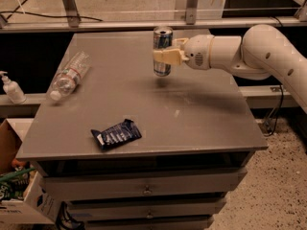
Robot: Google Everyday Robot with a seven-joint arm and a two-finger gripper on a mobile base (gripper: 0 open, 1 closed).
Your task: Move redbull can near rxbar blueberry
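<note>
The redbull can (162, 38), slim with blue and silver panels and a silver top, hangs upright above the middle of the grey table (201, 114), lifted off its surface. My gripper (166, 55) reaches in from the right and is shut on the can around its middle. The rxbar blueberry (116, 134), a flat dark navy wrapper with white lettering, lies near the table's front left edge, well apart from the can.
A clear plastic bottle (70, 75) lies on its side at the table's left edge. A white pump bottle (10, 87) stands on a ledge to the left. A cardboard box (21, 195) sits on the floor at the lower left. Drawers run under the table.
</note>
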